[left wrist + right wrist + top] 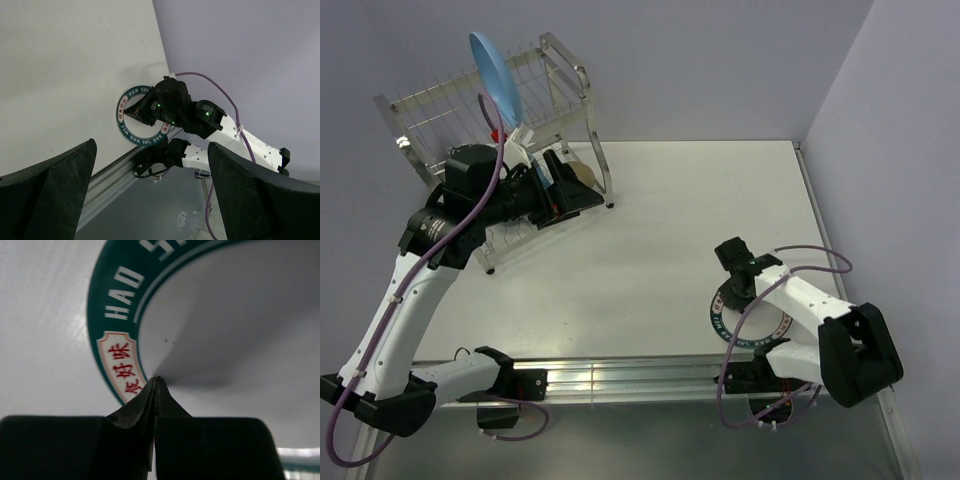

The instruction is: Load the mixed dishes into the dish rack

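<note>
The two-tier shiny steel wire dish rack (pixel 440 100) stands at the far left corner of the white table (pixel 670 220). A round light-blue plate (pixel 496 75) stands on edge in its upper tier, leaning and rising above the top wires. The left arm is held high above the table beside the rack's right end. There the left claw (pixel 578 190) hangs with its two black fingers (pixel 60 180) spread wide and nothing between them. Other dishes on the lower shelf are mostly hidden behind the arm, and I cannot tell them apart.

Well apart from the rack, a white plate with a dark green lettered rim (pixel 235 325) lies flat on the table near its front right edge, just in front of the right arm's base. The rim carries white letters and a pale label with red characters. The right claw (pixel 156 380) hangs over the plate with its fingers pressed together into one point. The point sits at the inner edge of the rim, on the plate's left side. It pinches nothing.
</note>
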Action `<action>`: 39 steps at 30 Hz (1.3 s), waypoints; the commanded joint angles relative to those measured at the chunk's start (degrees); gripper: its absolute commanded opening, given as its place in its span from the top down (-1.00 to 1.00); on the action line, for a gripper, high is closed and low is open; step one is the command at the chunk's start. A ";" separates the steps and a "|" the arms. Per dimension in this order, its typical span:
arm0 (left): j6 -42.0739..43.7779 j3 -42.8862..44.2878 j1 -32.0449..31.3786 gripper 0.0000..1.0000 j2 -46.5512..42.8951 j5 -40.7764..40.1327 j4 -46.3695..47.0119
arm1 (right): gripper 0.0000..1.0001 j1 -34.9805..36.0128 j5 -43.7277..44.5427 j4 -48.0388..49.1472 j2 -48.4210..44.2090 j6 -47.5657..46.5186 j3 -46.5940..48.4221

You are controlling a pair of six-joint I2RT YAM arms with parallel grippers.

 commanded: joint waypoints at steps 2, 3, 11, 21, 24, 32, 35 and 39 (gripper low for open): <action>0.35 -0.69 -0.08 -0.99 -2.26 -0.58 0.72 | 1.00 0.85 -0.25 7.66 7.43 -2.64 0.94; 0.00 -0.87 -0.08 -0.99 -2.35 -0.75 0.72 | 1.00 1.46 -0.87 9.76 8.58 -2.99 1.38; -0.71 0.71 -0.17 -0.98 -1.39 -1.98 -0.07 | 1.00 14.62 -6.59 15.49 20.54 -9.49 15.60; -0.89 0.10 -1.22 -0.98 0.55 -0.49 1.51 | 1.00 18.69 -11.78 20.24 23.44 -14.24 20.29; -0.36 0.01 -1.84 -0.98 1.43 0.03 1.95 | 1.00 19.13 -11.69 21.12 19.86 -16.87 19.23; 6.22 -4.56 -8.68 -0.98 10.47 5.05 0.03 | -0.27 12.29 -3.86 12.17 1.14 -16.97 13.88; 9.73 -7.63 -12.55 -0.98 16.09 4.52 0.11 | -0.99 6.05 -6.06 8.83 -6.60 -14.95 9.48; 13.08 -13.16 -14.93 -0.99 23.30 4.08 3.43 | -0.99 4.02 -4.40 2.68 -15.30 -11.36 6.67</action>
